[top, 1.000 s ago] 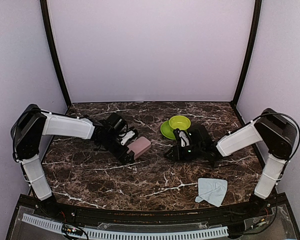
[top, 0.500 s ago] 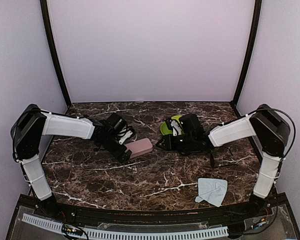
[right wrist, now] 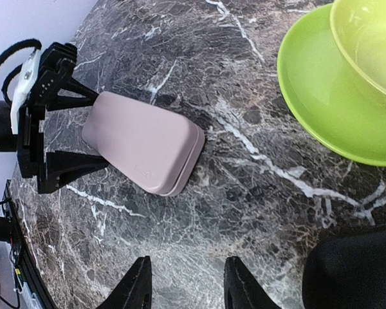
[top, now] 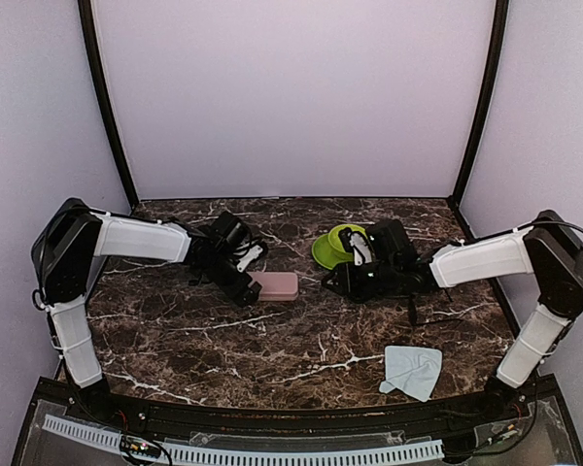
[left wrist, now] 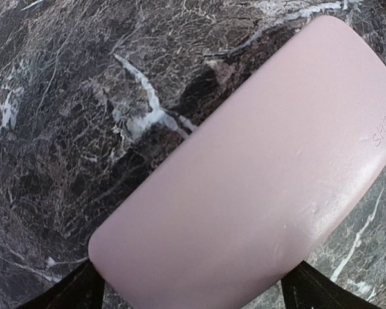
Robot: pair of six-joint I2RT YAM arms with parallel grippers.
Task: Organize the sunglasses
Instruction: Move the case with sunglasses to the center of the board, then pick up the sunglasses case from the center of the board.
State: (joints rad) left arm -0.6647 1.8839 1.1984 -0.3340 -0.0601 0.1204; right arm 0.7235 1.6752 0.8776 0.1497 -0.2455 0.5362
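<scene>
While the left arm's fingers (right wrist: 71,132) stand wide around the near-left end of the flat pink rectangular case (top: 274,284) on the dark marble tabletop (top: 272,340), the right arm's fingers (right wrist: 186,283) hover part open, and sunglasses partly show.

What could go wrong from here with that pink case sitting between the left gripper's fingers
1. The left gripper stands open around one end of the pink case, which lies flat on the table; closing off-centre could pivot or squirt it away.
2. The right gripper hangs close beside the green plate and bowl; a careless swing might knock them.
3. Sunglasses are partly visible here.
</scene>
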